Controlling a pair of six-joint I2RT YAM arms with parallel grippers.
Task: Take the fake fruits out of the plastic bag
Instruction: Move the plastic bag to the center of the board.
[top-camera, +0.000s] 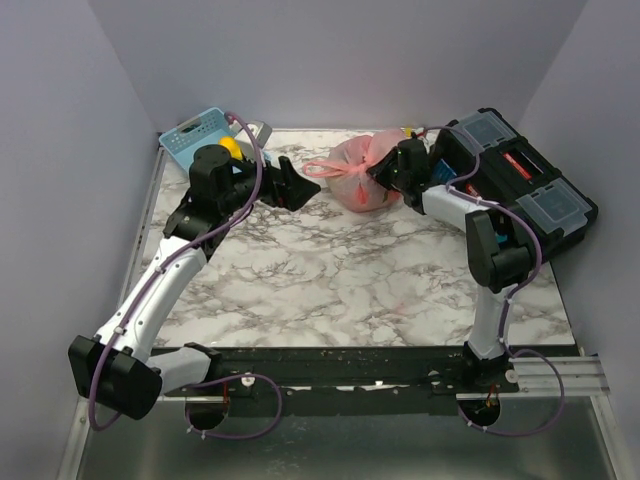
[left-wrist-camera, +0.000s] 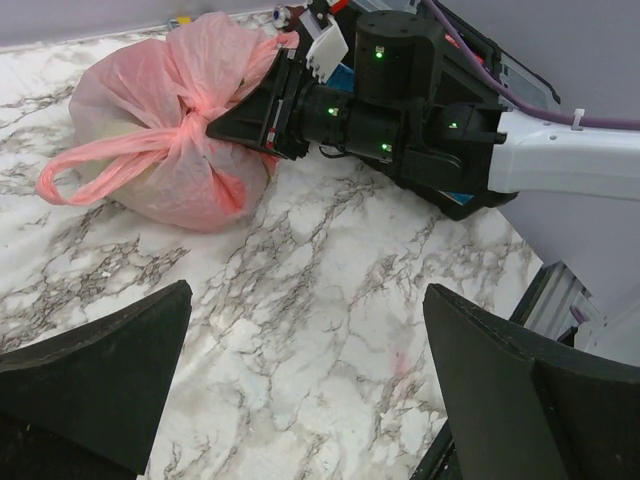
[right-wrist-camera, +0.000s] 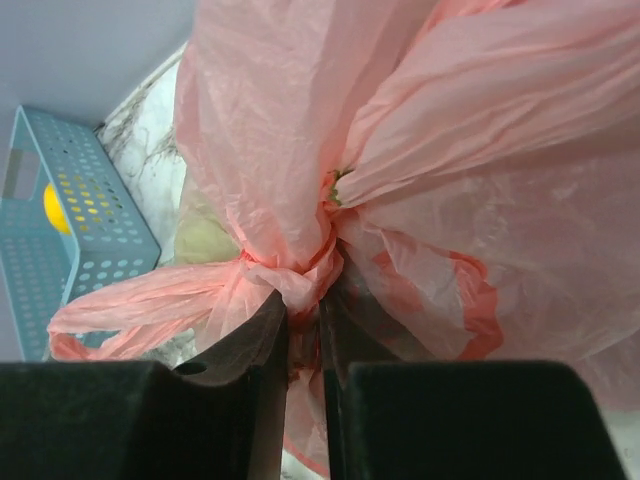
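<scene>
The pink plastic bag (top-camera: 356, 187) lies tied shut at the back middle of the marble table, one loop handle (left-wrist-camera: 75, 165) trailing left. My right gripper (top-camera: 379, 172) is shut on the bag's knot (right-wrist-camera: 298, 272), and pink film is pinched between its black fingers (right-wrist-camera: 258, 340). The fake fruits are inside the bag; only a pale yellow-green bulge (right-wrist-camera: 205, 240) shows through the film. My left gripper (top-camera: 311, 187) hovers open just left of the bag, nothing between its fingertips (left-wrist-camera: 150, 330), with bare marble below it.
A light blue slotted basket (top-camera: 193, 136) stands at the back left with a yellow round thing (top-camera: 230, 147) in it. A black toolbox (top-camera: 522, 188) with clear lids fills the back right, close behind the right arm. Grey walls enclose the table.
</scene>
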